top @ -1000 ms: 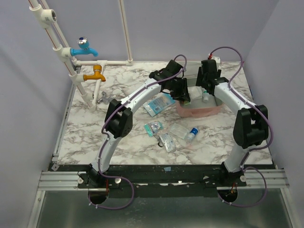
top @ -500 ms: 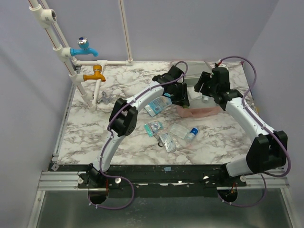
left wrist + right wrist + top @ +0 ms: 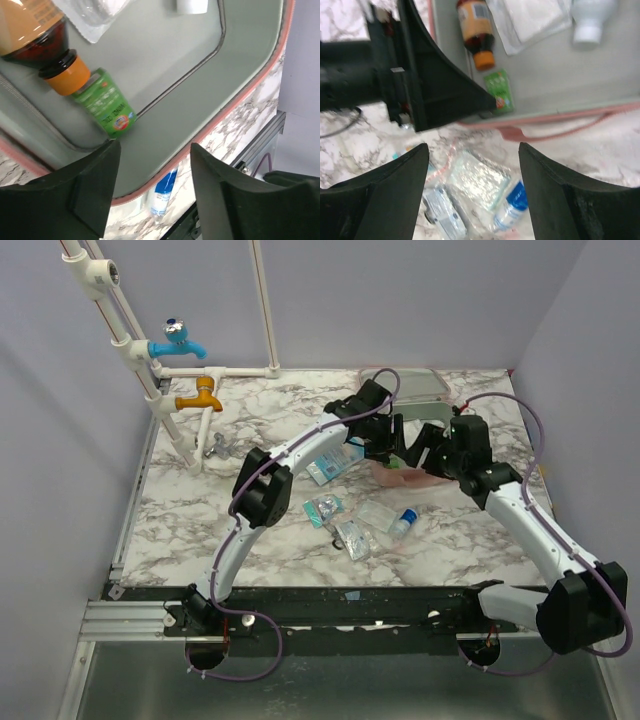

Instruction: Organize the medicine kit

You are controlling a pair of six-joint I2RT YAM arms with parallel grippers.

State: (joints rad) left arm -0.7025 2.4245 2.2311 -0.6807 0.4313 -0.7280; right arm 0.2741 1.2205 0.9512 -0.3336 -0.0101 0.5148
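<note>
The pale pink soft zip medicine kit (image 3: pixel 398 478) lies open near the far right corner of the white marble-patterned table (image 3: pixel 200 520), its lid folded back toward the far edge. Both arms meet above its grey-lined tray. The left gripper (image 3: pixel 152 160) hangs over the tray's near edge with its 2 black fingers moderately apart and nothing between them. The right gripper (image 3: pixel 472 150) hovers over the kit's near rim, fingers spread wide, also empty. Inside the tray lie a brown bottle with an orange cap (image 3: pixel 35 40), a small green sachet (image 3: pixel 106 104) just beside that cap, a white plastic bottle (image 3: pixel 590 20) and a clear packet of white gauze (image 3: pixel 532 17). On the table outside the kit, toward the near edge, lie a small blue-capped bottle (image 3: pixel 512 204) and several clear blister packets (image 3: pixel 352 537).
</note>
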